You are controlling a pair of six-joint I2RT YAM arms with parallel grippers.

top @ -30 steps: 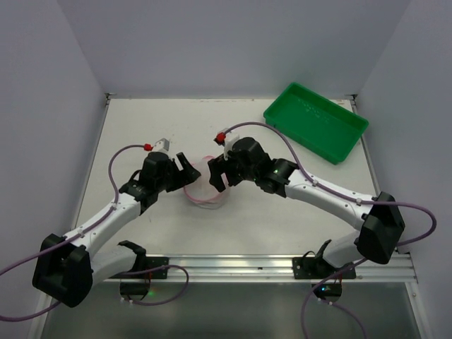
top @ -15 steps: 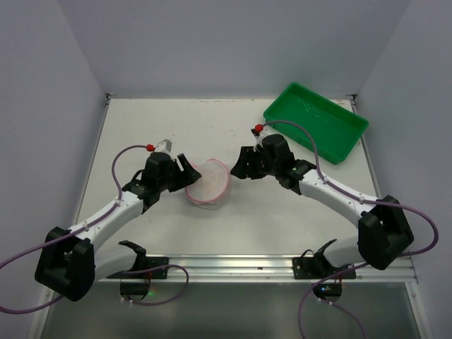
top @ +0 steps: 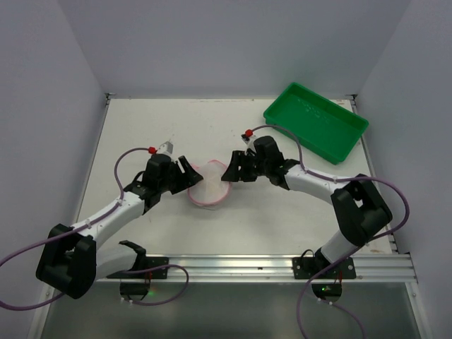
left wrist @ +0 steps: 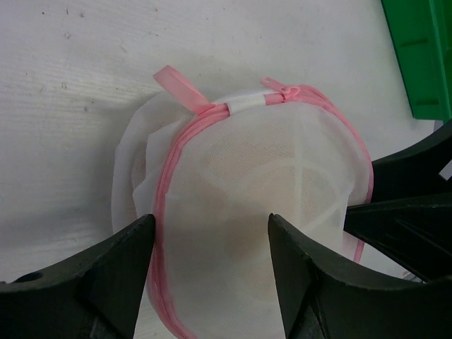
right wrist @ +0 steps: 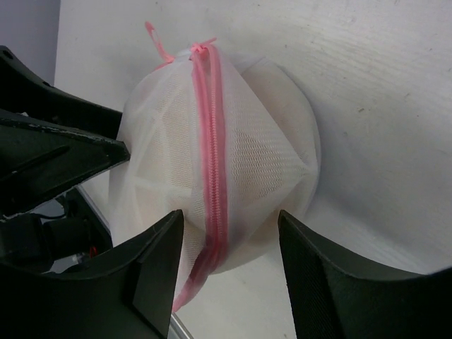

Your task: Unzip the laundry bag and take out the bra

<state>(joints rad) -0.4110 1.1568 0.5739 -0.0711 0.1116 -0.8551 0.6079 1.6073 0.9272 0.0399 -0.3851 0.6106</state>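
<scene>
The laundry bag [top: 210,185] is a rounded white mesh pouch with a pink zip, lying on the table between both arms. Something pale shows through the mesh; I cannot make out the bra. My left gripper [top: 189,175] is open at the bag's left side. In the left wrist view its fingers [left wrist: 120,275] straddle the near part of the laundry bag [left wrist: 247,191], and smooth mesh fills the gap. My right gripper [top: 232,169] is open at the bag's right side. There the zip [right wrist: 212,141] runs down between its fingers [right wrist: 332,282], with bare table beside the right one.
A green plastic tray [top: 316,121] lies flat on the table at the back right. White walls close in the table on three sides. A metal rail [top: 282,265] runs along the near edge by the arm bases.
The right gripper drew back to the right off the bag, then came in again to its right edge. The left gripper nudged slightly closer. The bag settled a little lower.
</scene>
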